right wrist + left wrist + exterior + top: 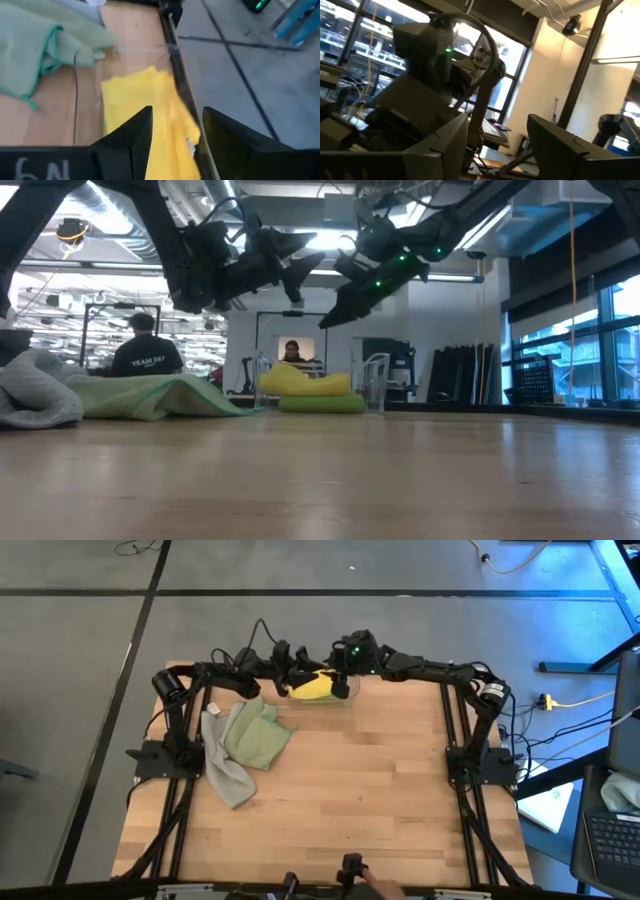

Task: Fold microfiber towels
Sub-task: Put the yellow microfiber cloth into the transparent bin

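A yellow towel [315, 686] lies on top of a bright green one [322, 404] inside the clear bin [375, 380] at the table's far edge. A pale sage towel [255, 735] lies crumpled on the table to the left, partly over a grey towel [225, 770]. My left gripper [497, 145] hangs open above the bin's left side, tipped upward, with nothing between its fingers. Above the bin, my right gripper [177, 130] is open and slants down toward the yellow towel [150, 115], clear of it.
Bare wood [380, 790] stretches over the table's middle, right and near part. Cables [255, 640] loop behind the far edge. In the room beyond the table a person [145, 350] sits with their back turned, and another person [291, 352] shows farther off.
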`<state>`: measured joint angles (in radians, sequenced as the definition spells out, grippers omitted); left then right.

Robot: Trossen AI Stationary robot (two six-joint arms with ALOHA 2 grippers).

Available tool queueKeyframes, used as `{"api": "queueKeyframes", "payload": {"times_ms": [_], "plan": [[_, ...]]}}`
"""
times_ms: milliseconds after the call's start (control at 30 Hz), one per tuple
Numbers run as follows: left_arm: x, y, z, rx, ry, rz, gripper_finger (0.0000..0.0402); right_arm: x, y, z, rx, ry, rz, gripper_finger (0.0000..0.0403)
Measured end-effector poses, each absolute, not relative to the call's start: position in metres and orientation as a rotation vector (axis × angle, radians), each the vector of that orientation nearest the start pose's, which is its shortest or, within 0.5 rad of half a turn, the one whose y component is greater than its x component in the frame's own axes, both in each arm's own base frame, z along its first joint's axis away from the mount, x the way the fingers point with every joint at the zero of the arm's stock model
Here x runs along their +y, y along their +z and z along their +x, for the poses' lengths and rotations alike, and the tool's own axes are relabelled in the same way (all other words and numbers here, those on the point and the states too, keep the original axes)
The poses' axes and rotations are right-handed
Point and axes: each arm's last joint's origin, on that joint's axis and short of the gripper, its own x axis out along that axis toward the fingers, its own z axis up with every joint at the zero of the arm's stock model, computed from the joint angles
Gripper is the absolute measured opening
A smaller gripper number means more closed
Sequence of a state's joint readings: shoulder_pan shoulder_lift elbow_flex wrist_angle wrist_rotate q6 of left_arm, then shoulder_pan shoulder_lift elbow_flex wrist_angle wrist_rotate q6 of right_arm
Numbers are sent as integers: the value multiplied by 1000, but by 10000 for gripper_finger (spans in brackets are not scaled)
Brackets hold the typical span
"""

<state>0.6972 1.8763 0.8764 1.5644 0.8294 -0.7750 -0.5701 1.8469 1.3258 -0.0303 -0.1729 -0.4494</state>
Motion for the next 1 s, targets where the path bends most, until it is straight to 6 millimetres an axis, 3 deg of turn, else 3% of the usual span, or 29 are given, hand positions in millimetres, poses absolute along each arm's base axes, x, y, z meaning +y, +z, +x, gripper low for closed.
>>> {"api": "queueKeyframes", "payload": {"times_ms": [200,333,433,567,767,1000], "plan": [[224,213,287,-208,-201,-460,197,-217,226,343,755,-291,-164,177],[241,191,281,3,-108,-478,197,-208,235,329,834,-293,-73,177],[250,188,278,139,-49,-436,197,-200,240,317,910,-298,3,177],[253,214,291,313,22,-278,197,-189,252,305,954,-301,64,177],[243,257,310,722,173,8,197,-169,259,294,910,-290,55,177],[246,290,304,850,165,51,197,-153,242,271,721,-315,-7,177]]}}
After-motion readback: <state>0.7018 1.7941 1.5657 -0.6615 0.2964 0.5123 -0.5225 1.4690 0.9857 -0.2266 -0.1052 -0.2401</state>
